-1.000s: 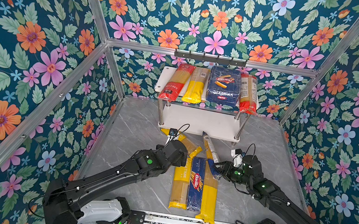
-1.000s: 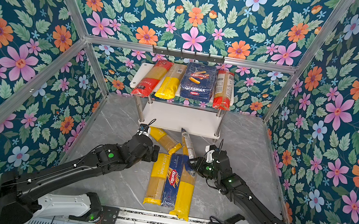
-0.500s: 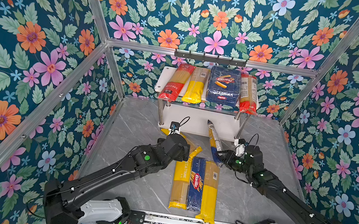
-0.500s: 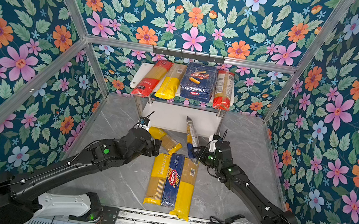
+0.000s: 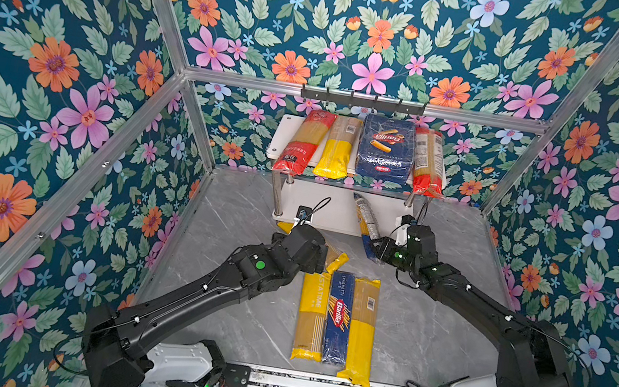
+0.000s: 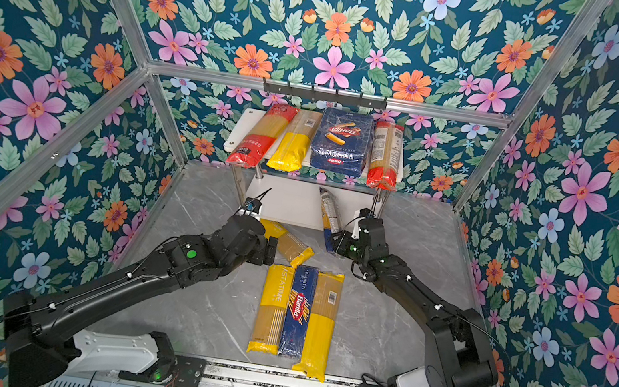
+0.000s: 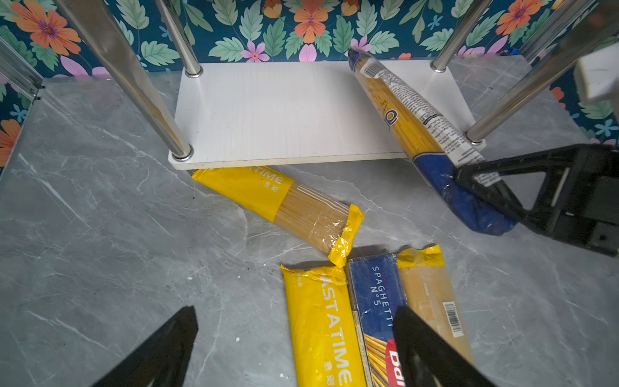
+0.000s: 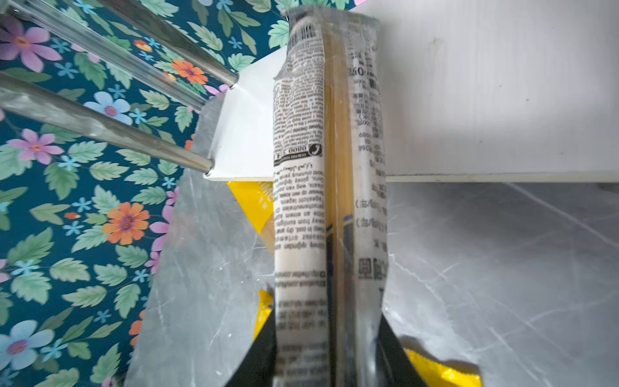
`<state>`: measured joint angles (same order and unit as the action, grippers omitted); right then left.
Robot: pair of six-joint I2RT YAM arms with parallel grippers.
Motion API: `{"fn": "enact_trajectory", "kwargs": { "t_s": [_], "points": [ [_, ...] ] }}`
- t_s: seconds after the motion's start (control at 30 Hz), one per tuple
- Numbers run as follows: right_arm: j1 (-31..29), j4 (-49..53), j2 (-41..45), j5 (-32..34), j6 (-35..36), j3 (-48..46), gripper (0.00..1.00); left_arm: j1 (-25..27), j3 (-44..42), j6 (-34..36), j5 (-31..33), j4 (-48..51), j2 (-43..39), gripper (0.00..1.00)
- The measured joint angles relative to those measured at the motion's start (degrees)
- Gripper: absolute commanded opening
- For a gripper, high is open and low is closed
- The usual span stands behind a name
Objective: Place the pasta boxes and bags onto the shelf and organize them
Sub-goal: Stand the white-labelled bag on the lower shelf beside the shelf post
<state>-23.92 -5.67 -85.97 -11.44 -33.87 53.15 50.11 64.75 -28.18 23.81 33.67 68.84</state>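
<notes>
Our right gripper [image 8: 330, 351] is clamped on the blue end of a clear spaghetti bag [image 5: 364, 222] at mid-frame in both top views — the bag slants over the lower board of the shelf [image 5: 322, 209]. Our left gripper [image 7: 294, 348] gapes empty, left of centre, near a slanted yellow-ended bag [image 7: 278, 201]. Below centre lies the Barilla spaghetti box [image 5: 338, 317] between two yellow bags [image 5: 311, 317] — four packs [image 5: 384, 147] fill the top board.

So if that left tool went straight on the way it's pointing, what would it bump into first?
Probably the slanted yellow spaghetti bag lying before the shelf's lower board; depth is hard to judge.
</notes>
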Motion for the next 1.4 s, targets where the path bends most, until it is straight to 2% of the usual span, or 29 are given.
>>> {"fn": "enact_trajectory", "kwargs": {
  "t_s": [0.4, 0.63, 1.1, 1.4],
  "points": [
    [-0.02, -1.86, -8.31, 10.01, 5.18, 5.66, 0.00, -8.17, -1.90, 3.63, -4.70, -1.68, -1.64, 0.94],
    [-0.09, -2.82, -13.70, 14.14, 5.75, 9.29, 0.00, -11.54, -3.89, 4.74, -6.93, -1.95, -3.93, 0.94],
    [-0.15, 3.34, -16.65, 24.41, 6.84, 13.62, 0.00, -13.11, -5.18, 6.01, -7.50, -1.90, -6.12, 0.94],
    [-0.11, 5.03, -19.41, 27.67, 6.47, 16.41, 0.00, -13.35, -5.40, 6.01, -7.58, -1.86, -7.13, 0.94]
  ]
}}
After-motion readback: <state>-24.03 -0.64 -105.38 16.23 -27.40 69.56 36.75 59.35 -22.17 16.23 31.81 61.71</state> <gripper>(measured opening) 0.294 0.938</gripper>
